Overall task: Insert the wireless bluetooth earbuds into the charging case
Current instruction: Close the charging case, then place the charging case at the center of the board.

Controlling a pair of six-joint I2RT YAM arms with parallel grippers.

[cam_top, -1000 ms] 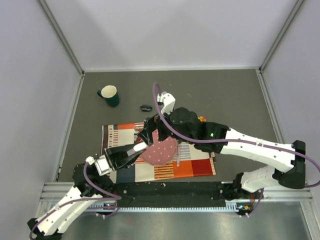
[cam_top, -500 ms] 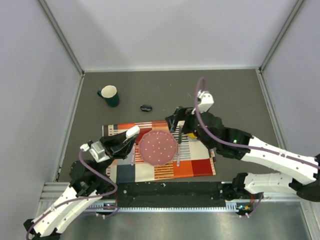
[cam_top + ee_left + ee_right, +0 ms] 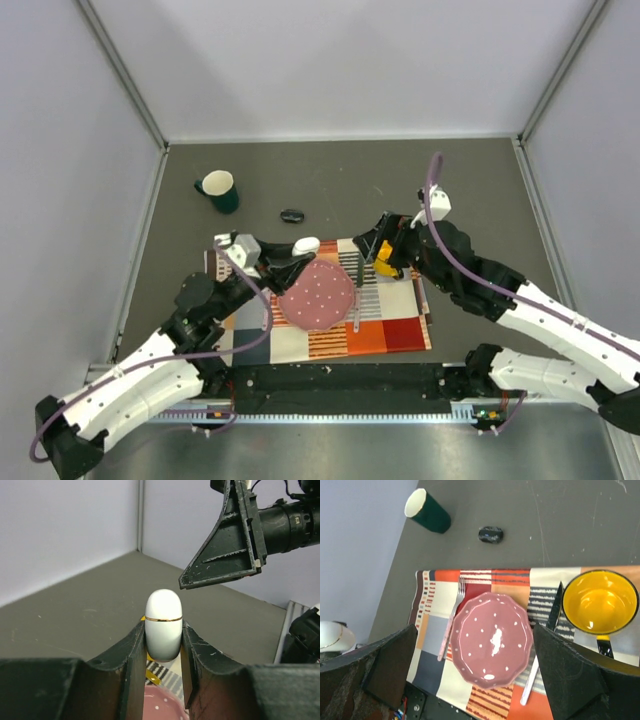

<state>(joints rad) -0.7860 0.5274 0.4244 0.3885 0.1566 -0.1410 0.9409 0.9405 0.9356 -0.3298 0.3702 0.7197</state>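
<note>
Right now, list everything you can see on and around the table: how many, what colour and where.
case: one, white with a thin gold seam, clamped in the left gripper
earbuds: none that I can make out
mat: one, striped orange, white and grey, near side of the table
plate: one, pink with white dots, middle of the mat
fork: one, pale metal, on the mat left of the plate
knife: one, dark blade, on the mat right of the plate
cup: one, yellow inside, dark rim, right part of the mat
mug: one, dark green, white inside, far left
oval object: one, black, beyond the mat
table: one, grey
left gripper: shut on the case
right gripper: open, above the mat
</note>
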